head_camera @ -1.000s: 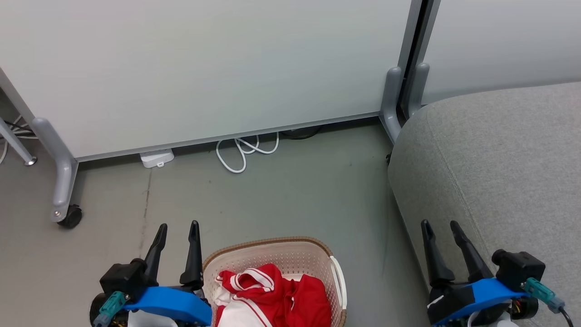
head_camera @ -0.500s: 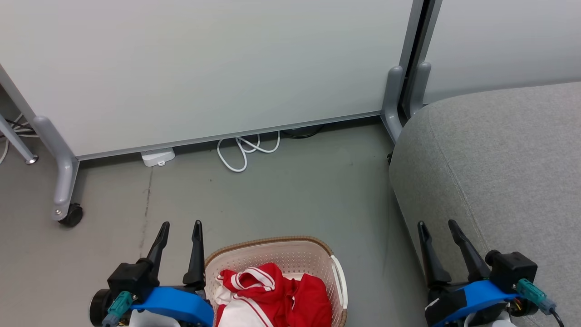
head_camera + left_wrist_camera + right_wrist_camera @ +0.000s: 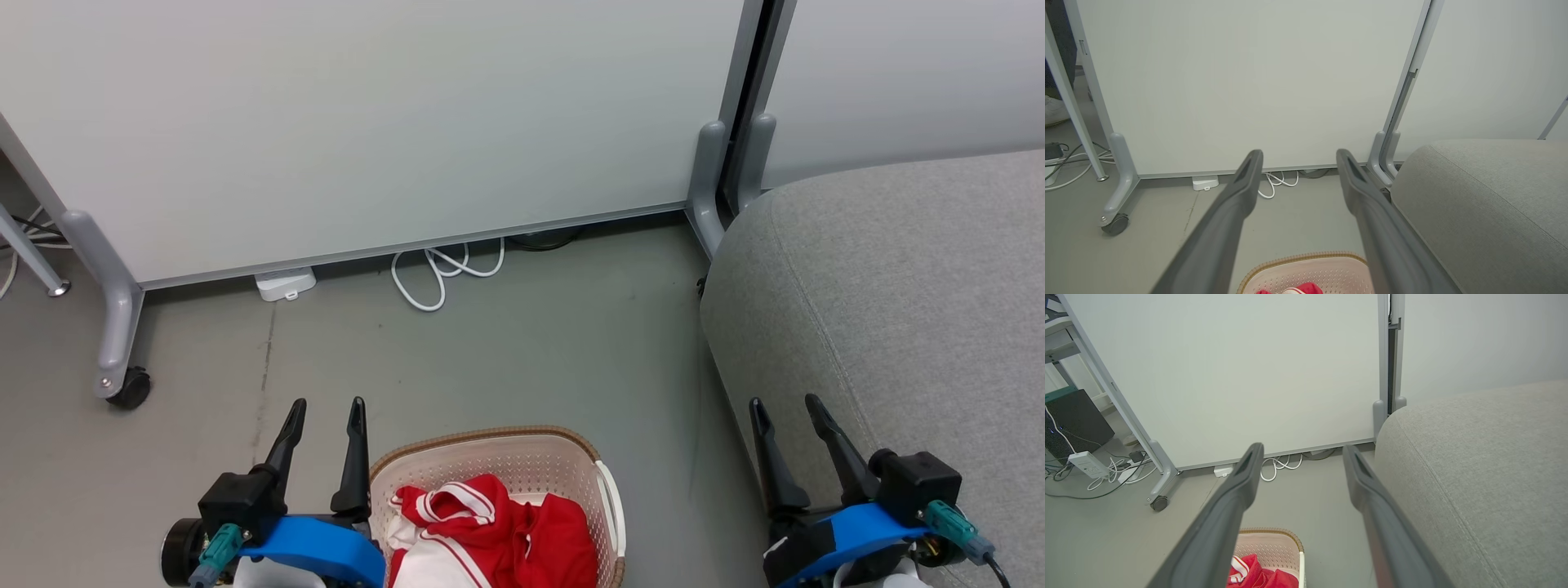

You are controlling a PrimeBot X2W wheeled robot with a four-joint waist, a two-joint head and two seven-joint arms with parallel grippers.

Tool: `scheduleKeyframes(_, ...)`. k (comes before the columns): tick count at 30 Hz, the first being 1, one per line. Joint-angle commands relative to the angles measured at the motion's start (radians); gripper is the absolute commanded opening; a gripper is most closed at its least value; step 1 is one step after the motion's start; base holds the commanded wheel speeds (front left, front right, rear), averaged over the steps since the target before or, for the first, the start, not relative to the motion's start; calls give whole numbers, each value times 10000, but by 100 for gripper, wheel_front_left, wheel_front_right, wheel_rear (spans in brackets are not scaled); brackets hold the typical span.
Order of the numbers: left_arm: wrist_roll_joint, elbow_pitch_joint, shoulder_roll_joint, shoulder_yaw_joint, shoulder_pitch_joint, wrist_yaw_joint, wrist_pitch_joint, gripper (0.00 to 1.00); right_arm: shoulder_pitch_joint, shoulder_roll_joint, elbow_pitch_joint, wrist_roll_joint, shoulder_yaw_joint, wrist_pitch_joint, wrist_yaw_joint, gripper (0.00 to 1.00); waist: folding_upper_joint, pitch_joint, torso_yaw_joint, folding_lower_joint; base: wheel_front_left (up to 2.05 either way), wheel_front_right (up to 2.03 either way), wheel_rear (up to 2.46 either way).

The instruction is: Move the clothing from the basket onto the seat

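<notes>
Red-and-white clothing (image 3: 498,531) lies heaped in the basket (image 3: 522,457) on the floor (image 3: 522,351), near the grey seat (image 3: 898,286). The left hand (image 3: 326,402) hovers spread and empty just left of the basket. The right hand (image 3: 784,399), equally spread, hangs at the seat's edge.

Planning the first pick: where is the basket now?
Head view, bottom centre: the basket stands on the floor just right of the left end effector, with the seat farther right.
</notes>
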Motion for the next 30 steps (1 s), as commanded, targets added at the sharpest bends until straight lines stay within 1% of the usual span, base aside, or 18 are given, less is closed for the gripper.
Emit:
scheduleKeyframes(1,21,-3,-10,20,-5,-75,-52,100,-32,-55,12,-31,-2,-36,4,100,0,-4,-2,0,0,0,0)
scheduleKeyframes(14,100,19,-13,-40,58,-82,-52,100,25,-54,-36,11,54,-5,4,100,0,7,22,0,0,0,0)
scheduleKeyframes(21,187,91,12,-95,63,-88,-52,100,-55,-54,-95,25,202,12,4,100,0,196,-123,0,0,0,0)
scheduleKeyframes(26,352,400,288,-197,-293,-86,-52,100,-274,-53,-199,107,373,8,4,100,0,702,-499,0,0,0,0)
scheduleKeyframes(30,597,932,687,-474,-683,-88,-48,100,-450,-50,-279,251,509,-50,4,100,0,1335,-955,0,0,0,0)
